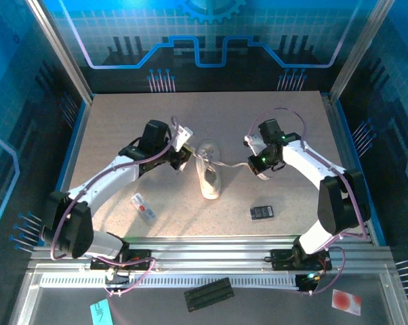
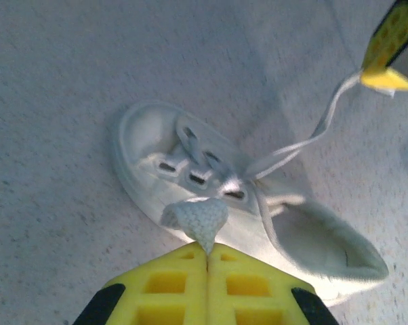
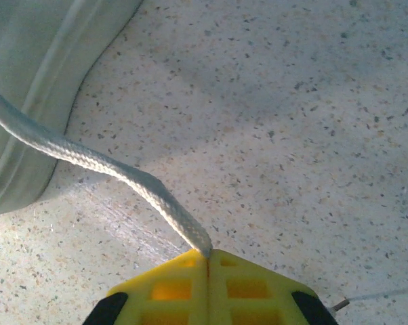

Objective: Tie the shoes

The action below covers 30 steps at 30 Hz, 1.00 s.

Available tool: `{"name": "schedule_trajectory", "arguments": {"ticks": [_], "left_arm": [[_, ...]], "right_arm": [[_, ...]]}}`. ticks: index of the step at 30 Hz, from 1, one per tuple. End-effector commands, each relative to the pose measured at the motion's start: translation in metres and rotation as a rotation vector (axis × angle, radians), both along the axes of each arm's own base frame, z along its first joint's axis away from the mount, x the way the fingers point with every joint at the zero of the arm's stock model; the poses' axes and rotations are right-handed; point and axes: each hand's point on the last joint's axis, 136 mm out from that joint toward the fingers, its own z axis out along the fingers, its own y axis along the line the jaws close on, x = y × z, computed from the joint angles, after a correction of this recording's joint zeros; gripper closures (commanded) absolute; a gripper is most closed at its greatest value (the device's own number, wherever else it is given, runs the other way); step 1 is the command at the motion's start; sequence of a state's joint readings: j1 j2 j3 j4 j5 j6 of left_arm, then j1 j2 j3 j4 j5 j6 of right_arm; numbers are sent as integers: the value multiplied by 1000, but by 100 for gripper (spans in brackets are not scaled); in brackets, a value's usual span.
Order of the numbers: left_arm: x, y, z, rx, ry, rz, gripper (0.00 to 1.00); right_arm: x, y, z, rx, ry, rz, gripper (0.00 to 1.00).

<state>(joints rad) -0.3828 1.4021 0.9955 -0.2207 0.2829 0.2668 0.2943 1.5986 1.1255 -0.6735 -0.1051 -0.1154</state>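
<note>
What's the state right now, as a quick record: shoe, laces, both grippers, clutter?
shoe: white sneaker lying mid-table, laced, no bow tied yet
left gripper: shut on bunched lace, well above the table, just left of the shoe
right gripper: shut on long lace, which runs out sideways from the shoe to the gripper
clutter: black device and white-and-red packet, both nearer the arm bases, apart from the sneaker
surface: speckled table

Matt cream sneaker (image 2: 139,139) with a smooth upper; its laces (image 3: 95,160) are coarse woven cloth. The table (image 3: 312,122) is speckled and matt. The left gripper (image 2: 207,252) is yellow moulded plastic.
</note>
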Motion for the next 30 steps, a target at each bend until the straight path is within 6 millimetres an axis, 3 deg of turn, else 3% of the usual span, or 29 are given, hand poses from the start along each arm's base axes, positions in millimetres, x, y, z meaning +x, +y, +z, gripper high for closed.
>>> {"name": "schedule_trajectory", "arguments": {"ticks": [1, 10, 19, 30], "left_arm": [[0, -4, 33, -129, -115, -35, 100], [-3, -7, 64, -328, -277, -70, 100], [7, 24, 50, -436, -278, 42, 100], [-3, -12, 40, -486, -263, -92, 100]], "right_arm": [[-7, -9, -3, -3, 36, -45, 100], [-2, -8, 0, 59, 51, -94, 100], [-10, -19, -16, 21, 136, -128, 100], [-4, -4, -3, 81, 117, -93, 100]]}}
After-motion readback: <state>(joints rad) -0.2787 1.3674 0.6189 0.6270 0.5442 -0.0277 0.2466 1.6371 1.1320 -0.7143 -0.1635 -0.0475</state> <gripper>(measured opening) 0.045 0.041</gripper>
